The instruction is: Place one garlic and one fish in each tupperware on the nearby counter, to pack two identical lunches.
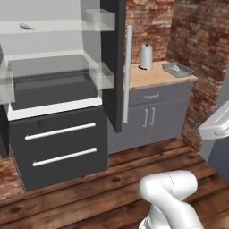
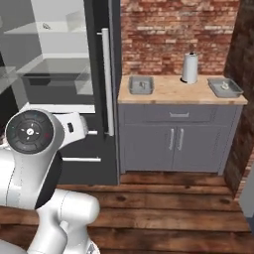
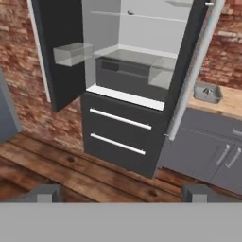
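The tool [image 3: 121, 193] stands apart and empty facing the open fridge [image 3: 124, 90], while both tupperware [image 2: 141, 85] on the counter [image 2: 178, 94] appear partly filled.

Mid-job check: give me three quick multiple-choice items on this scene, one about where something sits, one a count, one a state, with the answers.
1. Where does the paper-towel roll stand?
A. On the counter between the two tubs
B. On the floor
C. Inside the fridge

2. How many grey tubs are on the counter?
A. One
B. Two
C. Four

3. How are the fridge doors?
A. Shut
B. Open
C. Taken off

Answers:
1. A: in the right base view it stands between the left tub and the right tub.
2. B: one near each end.
3. B: the doors are swung out and the shelves show.
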Robot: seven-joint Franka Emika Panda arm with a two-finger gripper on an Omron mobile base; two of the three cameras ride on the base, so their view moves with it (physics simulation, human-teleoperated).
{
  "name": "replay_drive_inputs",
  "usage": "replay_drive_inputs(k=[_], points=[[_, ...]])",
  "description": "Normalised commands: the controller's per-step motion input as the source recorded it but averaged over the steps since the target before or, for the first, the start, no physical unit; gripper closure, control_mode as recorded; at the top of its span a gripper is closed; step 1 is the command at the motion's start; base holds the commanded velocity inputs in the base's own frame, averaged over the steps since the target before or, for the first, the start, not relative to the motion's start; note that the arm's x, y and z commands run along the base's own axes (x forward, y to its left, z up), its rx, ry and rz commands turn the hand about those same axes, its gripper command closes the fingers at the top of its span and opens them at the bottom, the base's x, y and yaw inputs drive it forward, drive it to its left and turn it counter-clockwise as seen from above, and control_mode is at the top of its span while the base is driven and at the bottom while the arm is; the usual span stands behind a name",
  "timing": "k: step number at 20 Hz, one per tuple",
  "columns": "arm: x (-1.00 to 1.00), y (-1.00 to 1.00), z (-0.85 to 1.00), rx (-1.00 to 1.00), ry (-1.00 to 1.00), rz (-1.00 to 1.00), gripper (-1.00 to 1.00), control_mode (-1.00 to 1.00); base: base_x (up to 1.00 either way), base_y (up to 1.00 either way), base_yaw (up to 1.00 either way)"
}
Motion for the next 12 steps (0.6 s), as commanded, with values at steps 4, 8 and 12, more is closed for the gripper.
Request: replay_drive_inputs(k=[4, 8, 12], points=[[0.00, 0.00, 0.00, 0.00, 0.00, 0.00, -1.00, 1.00, -0.05, 1.00, -0.13], [0.00, 0.00, 0.00, 0.00, 0.00, 0.00, -1.00, 1.00, 0.09, 0.97, -0.15], [0.00, 0.00, 0.00, 0.00, 0.00, 0.00, -1.00, 1.00, 0.42, 0.49, -0.17]])
